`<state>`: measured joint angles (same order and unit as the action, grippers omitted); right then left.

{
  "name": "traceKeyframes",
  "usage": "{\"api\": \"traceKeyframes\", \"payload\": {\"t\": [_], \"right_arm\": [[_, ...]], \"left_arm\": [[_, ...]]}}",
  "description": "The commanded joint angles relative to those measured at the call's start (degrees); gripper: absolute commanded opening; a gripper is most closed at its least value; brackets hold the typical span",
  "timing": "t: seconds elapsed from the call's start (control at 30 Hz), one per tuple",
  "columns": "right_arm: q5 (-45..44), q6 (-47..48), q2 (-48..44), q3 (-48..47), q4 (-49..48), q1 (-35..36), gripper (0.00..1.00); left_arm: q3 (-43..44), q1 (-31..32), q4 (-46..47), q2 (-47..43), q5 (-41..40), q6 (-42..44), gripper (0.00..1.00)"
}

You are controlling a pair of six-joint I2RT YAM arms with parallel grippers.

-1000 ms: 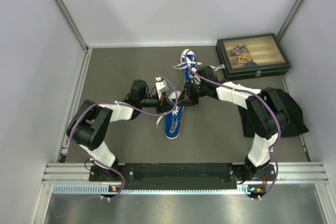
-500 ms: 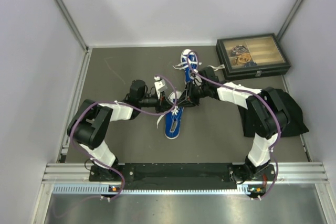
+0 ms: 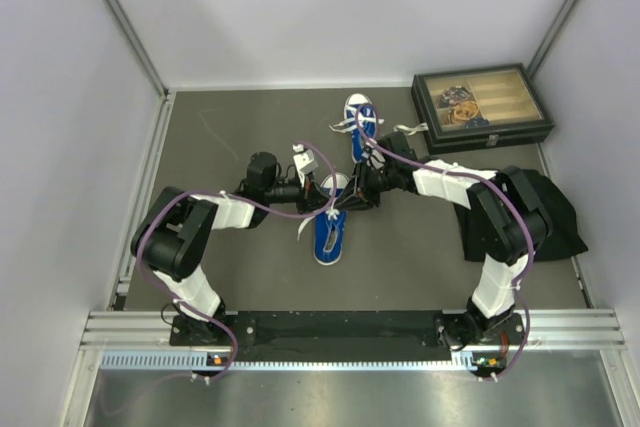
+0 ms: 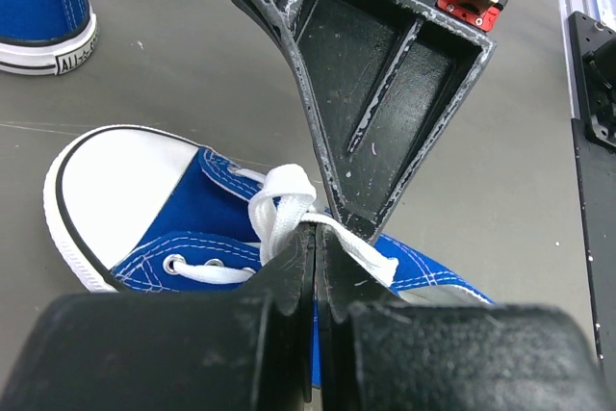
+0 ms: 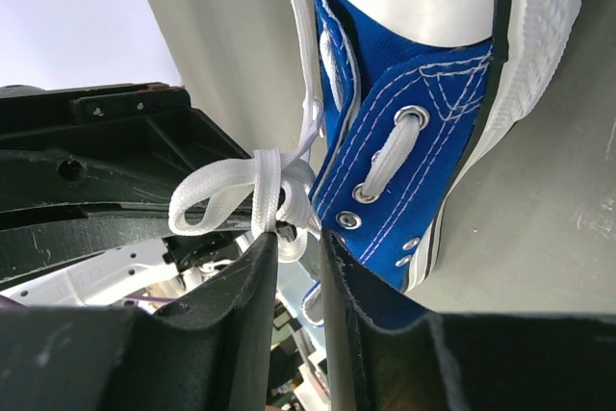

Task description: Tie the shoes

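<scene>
left fingers (image 4: 306, 276): clenched tight on the white lace (image 4: 284, 197) just behind its crossing, above the eyelet rows of the near shoe (image 4: 125, 190)
right fingers (image 5: 268, 262): drawn almost together, tips still parted at the same lace bunch from the opposite side, a loop standing out above them
meeting point: the two sets of tips nearly touch over the shoe's tongue
left arm (image 3: 230, 209): elbow folded back toward the left edge, forearm low and reaching rightward to the middle of the desk (image 3: 250, 127)
right arm (image 3: 445, 179): elbow raised near the right edge, forearm reaching leftward
near shoe: middle of the desk, sole down, toe cap toward the far edge
far shoe (image 3: 358, 119): beyond it toward the far edge, apart, laces splayed out
hidden: from above, the wrists cover the fingers and the lace crossing; the left wrist view cuts off the heel, the right wrist view crops the toe cap
elsewhere: box (image 3: 480, 107) in the far right corner, black cloth (image 3: 555, 212) by the right edge
</scene>
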<state>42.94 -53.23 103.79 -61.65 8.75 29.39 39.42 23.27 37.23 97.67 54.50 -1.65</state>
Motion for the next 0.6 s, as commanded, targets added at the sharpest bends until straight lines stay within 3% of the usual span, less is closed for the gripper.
{"api": "traceKeyframes", "payload": {"t": [0.0, 0.3, 0.57], "right_arm": [[-0.57, -0.91, 0.45, -0.58, -1.98, 0.41, 0.25], [-0.84, -1.17, -0.96, -0.32, -3.57, -1.17, 0.27], [-1.02, -2.22, -1.92, 1.18, -5.49, -2.66, 0.19]], "left_arm": [[0.83, -0.24, 3.99, 0.15, 1.40, -0.64, 0.00], [-0.22, -0.24, 3.90, -0.28, 2.36, -0.63, 0.00], [-0.22, -0.24, 3.90, -0.02, 2.54, -0.63, 0.00]]}}
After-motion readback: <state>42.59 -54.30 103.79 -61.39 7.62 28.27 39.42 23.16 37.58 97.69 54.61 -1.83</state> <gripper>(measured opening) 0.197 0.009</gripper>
